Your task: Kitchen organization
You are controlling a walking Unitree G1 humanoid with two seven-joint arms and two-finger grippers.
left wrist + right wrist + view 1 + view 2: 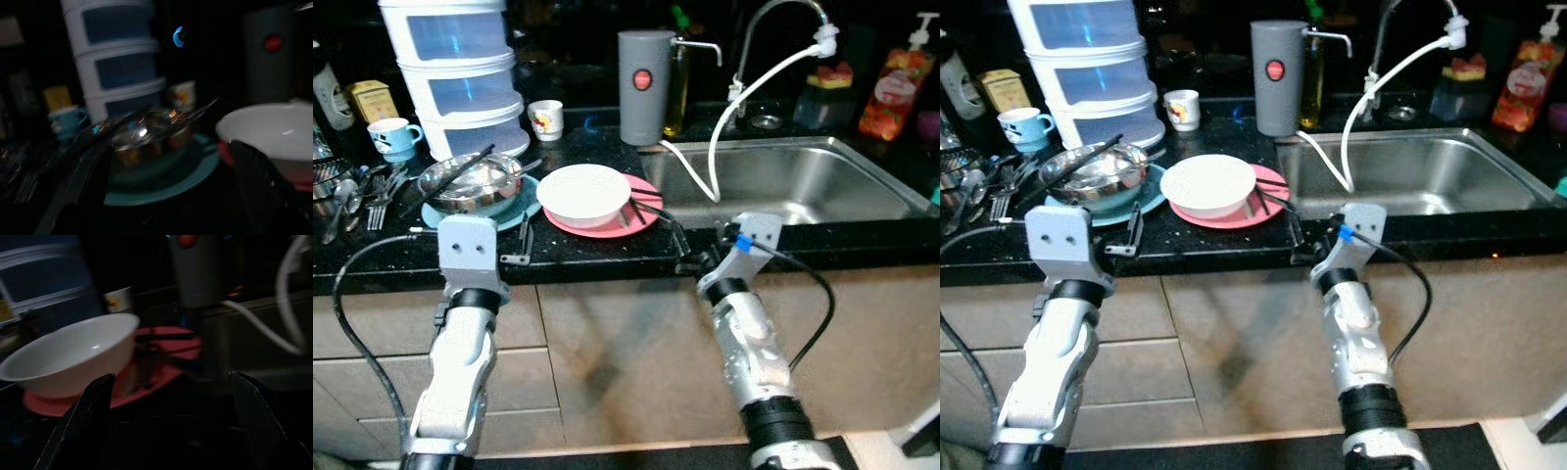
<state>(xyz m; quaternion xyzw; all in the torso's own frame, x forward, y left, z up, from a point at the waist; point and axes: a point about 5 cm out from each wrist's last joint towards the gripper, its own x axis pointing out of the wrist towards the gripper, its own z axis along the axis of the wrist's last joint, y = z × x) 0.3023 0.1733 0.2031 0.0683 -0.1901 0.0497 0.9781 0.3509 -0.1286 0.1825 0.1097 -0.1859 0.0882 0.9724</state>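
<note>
Left eye view: a black worktop [607, 257] carries a white bowl [584, 193] resting on a pink plate [641, 217], with dark utensils lying across the plate's right part. Just left of it a steel bowl [470, 181] sits on a teal plate [514, 211], a dark utensil laid across it. Behind stand a stack of white drawers [460, 69], a blue mug [393, 137], a small white cup [545, 119], and a grey cylindrical container [646, 86]. A steel sink [793, 181] lies to the right, a white hose [744, 103] hanging into it from the tap. The left gripper [521, 247] reaches the worktop edge before the teal plate; the right gripper [680, 247] reaches the edge beside the pink plate. Right eye view: the same arrangement, with cutlery [984, 191] at the far left and a red pouch [1520, 83] behind the sink. Left wrist view: dim and blurred; the jaws stand released, the steel bowl and teal plate between them and the white bowl near one finger [274, 186]. Right wrist view: the jaws are spread apart and hold nothing, with the white bowl and pink plate ahead, beyond one finger [85, 416].
</note>
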